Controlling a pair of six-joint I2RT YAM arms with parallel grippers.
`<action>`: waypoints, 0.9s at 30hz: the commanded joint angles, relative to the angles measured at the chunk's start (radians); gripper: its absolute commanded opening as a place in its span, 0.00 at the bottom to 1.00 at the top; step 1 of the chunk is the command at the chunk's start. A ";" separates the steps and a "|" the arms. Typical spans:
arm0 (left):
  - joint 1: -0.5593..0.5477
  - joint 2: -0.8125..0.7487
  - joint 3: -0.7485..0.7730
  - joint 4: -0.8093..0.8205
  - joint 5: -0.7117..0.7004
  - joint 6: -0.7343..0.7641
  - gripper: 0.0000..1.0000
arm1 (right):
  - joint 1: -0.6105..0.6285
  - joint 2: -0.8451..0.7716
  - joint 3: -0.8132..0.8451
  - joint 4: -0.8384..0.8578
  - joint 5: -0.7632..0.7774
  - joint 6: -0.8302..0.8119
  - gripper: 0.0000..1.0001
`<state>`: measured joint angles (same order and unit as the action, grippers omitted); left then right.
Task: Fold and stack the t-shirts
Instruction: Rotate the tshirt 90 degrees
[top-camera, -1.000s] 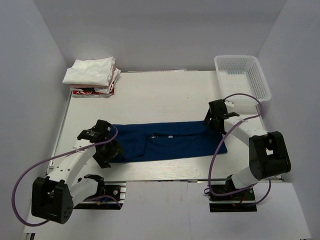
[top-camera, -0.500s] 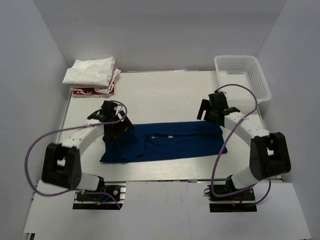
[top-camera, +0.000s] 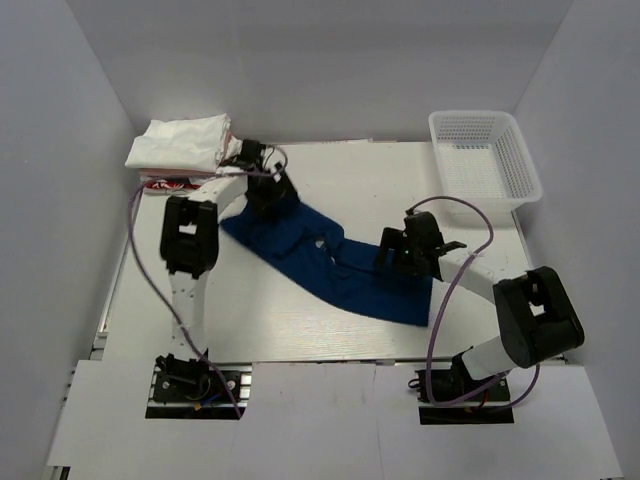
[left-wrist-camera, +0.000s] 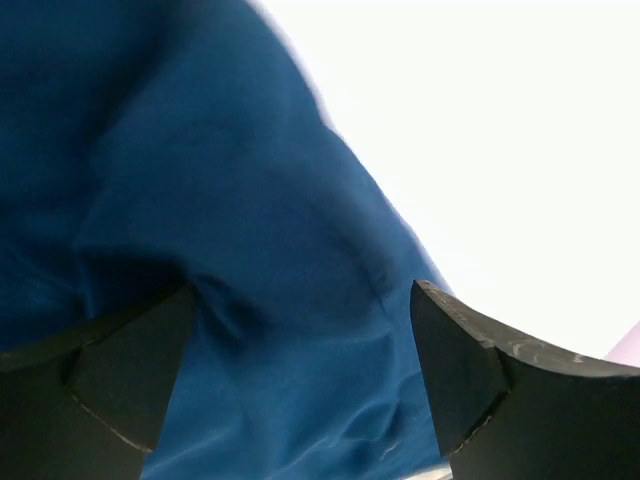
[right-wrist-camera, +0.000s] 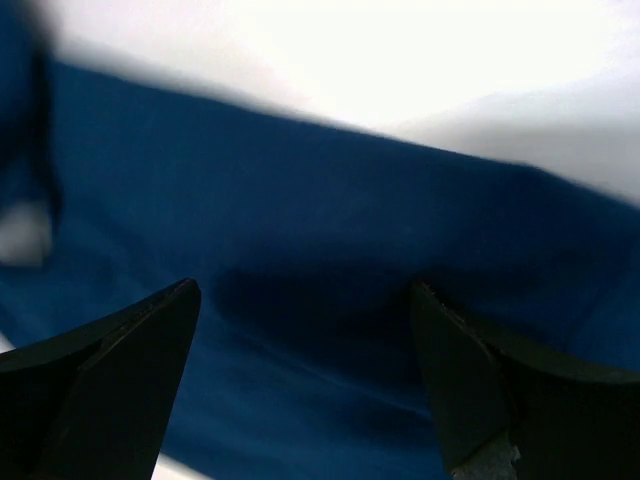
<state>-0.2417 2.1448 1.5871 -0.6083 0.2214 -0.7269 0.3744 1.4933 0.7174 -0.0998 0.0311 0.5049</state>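
- Cloth position: navy t-shirt is lying as a long narrow band, running diagonally across the table from beside the stack of folded shirts down toward the right arm.
- Left gripper is sitting low over the band's far-left end, jaws spread wide and pinching nothing. In the wrist view, cloth is bunching in the gap between them.
- Right gripper is sitting over the near-right end, jaws equally wide and holding nothing.
- Judgement: one arm is covering each end, probably so both ends can be taken for the next fold.
- Judgement: the diagonal lie is putting one end close to the stack, likely easing transfer.
- Basket is standing well apart at far right, apparently not involved.
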 joint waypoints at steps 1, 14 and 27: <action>-0.013 0.353 0.334 0.062 -0.024 0.109 1.00 | 0.096 0.013 -0.098 -0.153 -0.183 0.020 0.90; -0.034 0.855 0.860 0.668 0.256 -0.353 1.00 | 0.558 -0.114 -0.021 -0.302 -0.390 -0.150 0.90; -0.062 0.537 0.855 0.642 0.113 -0.181 1.00 | 0.655 -0.203 0.073 -0.232 -0.156 -0.148 0.90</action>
<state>-0.2901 2.8529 2.4584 0.1066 0.3946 -0.9745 1.0225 1.3788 0.7216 -0.3496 -0.2405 0.3462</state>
